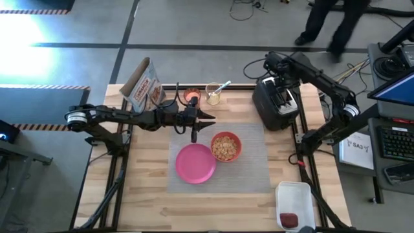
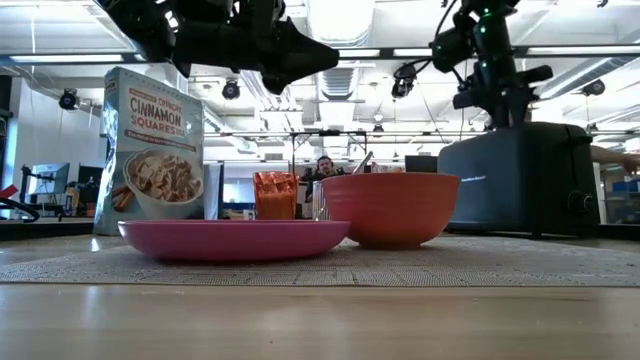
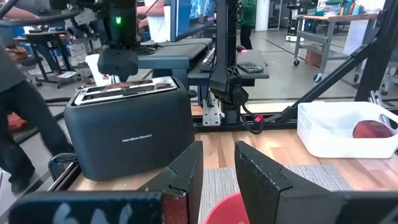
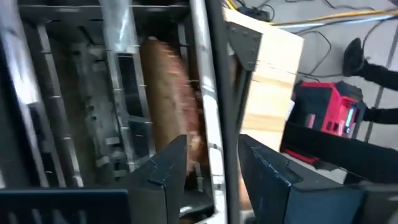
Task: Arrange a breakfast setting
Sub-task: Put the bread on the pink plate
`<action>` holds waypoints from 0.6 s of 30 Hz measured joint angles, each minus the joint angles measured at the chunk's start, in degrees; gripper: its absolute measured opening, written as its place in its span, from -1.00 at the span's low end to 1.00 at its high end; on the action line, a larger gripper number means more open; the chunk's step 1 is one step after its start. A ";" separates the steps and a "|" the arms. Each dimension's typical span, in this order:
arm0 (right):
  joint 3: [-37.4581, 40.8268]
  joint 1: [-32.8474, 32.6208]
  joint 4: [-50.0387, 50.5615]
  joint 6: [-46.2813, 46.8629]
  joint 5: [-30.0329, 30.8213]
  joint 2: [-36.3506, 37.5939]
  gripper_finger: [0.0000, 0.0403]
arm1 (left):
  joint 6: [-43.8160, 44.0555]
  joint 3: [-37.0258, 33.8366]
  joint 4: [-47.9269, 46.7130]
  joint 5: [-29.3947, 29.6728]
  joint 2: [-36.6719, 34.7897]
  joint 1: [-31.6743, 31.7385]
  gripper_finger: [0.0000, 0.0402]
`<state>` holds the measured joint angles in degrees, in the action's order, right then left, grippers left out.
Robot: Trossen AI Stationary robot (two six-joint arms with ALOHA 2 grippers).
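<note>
The right gripper (image 4: 208, 165) hangs over the black toaster (image 1: 277, 102) at the table's far right, its fingers spread apart around the edge of a slot where the toast slice (image 4: 168, 99) stands upright (browned, still inside). The left gripper (image 1: 208, 120) hovers with its fingers parted, holding nothing, above the grey mat (image 1: 255, 162), just beyond the pink plate (image 1: 195, 163) and the cereal-filled orange-red bowl (image 1: 226, 147). The small orange cup (image 1: 191, 96) stands farther back, beside the cereal box (image 1: 143, 84). The red apple (image 3: 372, 129) lies in a white bin (image 1: 294, 197) at the near right.
</note>
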<state>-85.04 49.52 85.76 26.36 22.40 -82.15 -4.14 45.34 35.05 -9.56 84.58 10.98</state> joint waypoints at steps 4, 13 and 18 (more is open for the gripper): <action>2.21 0.08 -2.50 0.02 -0.07 -0.21 -0.37 | -0.11 -0.02 0.00 0.01 0.00 0.00 -0.62; 8.22 0.68 -8.73 -1.57 2.13 -0.70 -0.37 | -0.11 -0.04 0.00 0.05 0.00 0.00 -0.62; 8.43 0.68 -8.79 -1.83 2.33 -0.49 -0.43 | -0.41 -0.04 0.00 0.09 0.00 0.17 -0.62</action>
<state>-76.61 50.19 76.98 24.53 24.73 -82.64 -4.55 45.30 35.05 -9.47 84.58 11.15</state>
